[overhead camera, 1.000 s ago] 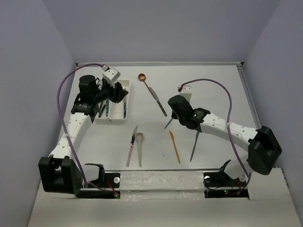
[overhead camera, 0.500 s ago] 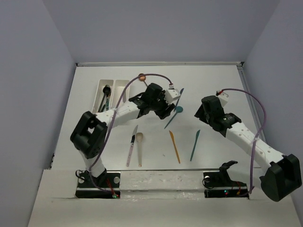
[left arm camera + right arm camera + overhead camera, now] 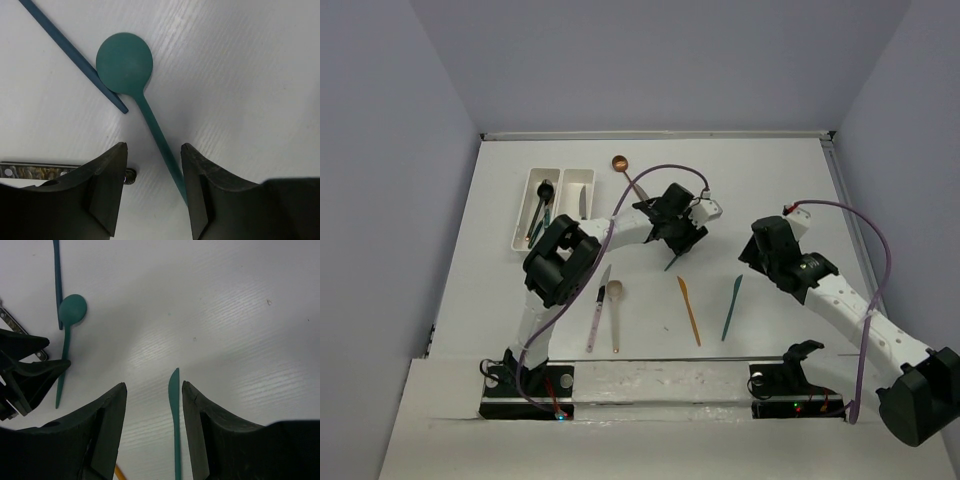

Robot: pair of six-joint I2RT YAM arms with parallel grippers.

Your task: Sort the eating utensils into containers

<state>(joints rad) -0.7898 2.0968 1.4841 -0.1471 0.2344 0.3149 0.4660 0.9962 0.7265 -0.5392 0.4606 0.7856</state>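
Picking loose utensils off the surface looks to be the step in hand, with each arm set over a teal piece.

In the top view, the left gripper [image 3: 680, 235] hangs over the middle of the surface [image 3: 780, 170], above the teal spoon [image 3: 673, 262], whose handle end shows just below it. The right gripper [image 3: 760, 258] sits near the tip of the teal knife [image 3: 732, 307]. The two white trays [image 3: 563, 178] lie well apart from both, at the far left, and one holds several dark utensils. An orange knife [image 3: 689, 310], a beige spoon [image 3: 615, 300], a pink-handled knife [image 3: 594, 318] and a copper spoon [image 3: 620, 163] lie loose.

The left wrist view shows the left gripper [image 3: 152, 195] with its jaws apart and nothing held. The teal spoon [image 3: 124, 62] lies flat, its bowl ahead of the fingers and its handle running back between them, closer to the right-hand one in the picture. A dark slim handle [image 3: 70, 50] ends just beside the bowl. I judge the next move calls for lowering to the surface, centring on the thin handle and closing without catching that neighbour.

From the right wrist view, the right gripper [image 3: 152, 430] also stands open and empty. The teal knife [image 3: 174, 425] points up between its fingers, nearer the right-hand one. The spoon lies off to the left.
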